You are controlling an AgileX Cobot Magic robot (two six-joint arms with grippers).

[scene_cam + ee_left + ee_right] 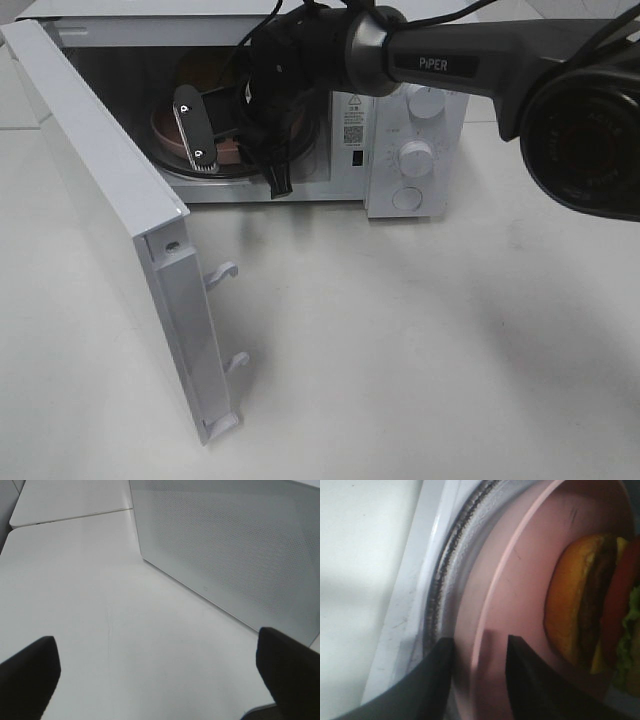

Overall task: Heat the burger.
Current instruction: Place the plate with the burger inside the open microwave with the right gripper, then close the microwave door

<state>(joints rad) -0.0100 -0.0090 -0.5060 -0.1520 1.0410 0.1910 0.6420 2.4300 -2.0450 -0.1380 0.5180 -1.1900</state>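
The burger [585, 605] sits on its pink plate [520, 580] inside the microwave [400, 150]. The right gripper [477, 642] straddles the plate's rim, jaws parted and apparently not gripping. The left gripper [155, 675] gapes empty outside the microwave. The door [100, 180] is not yet shut and heating not started.

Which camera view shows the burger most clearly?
The right wrist view: the burger lies close up on the pink plate. In the high view the arm largely covers it; the left wrist view shows none.
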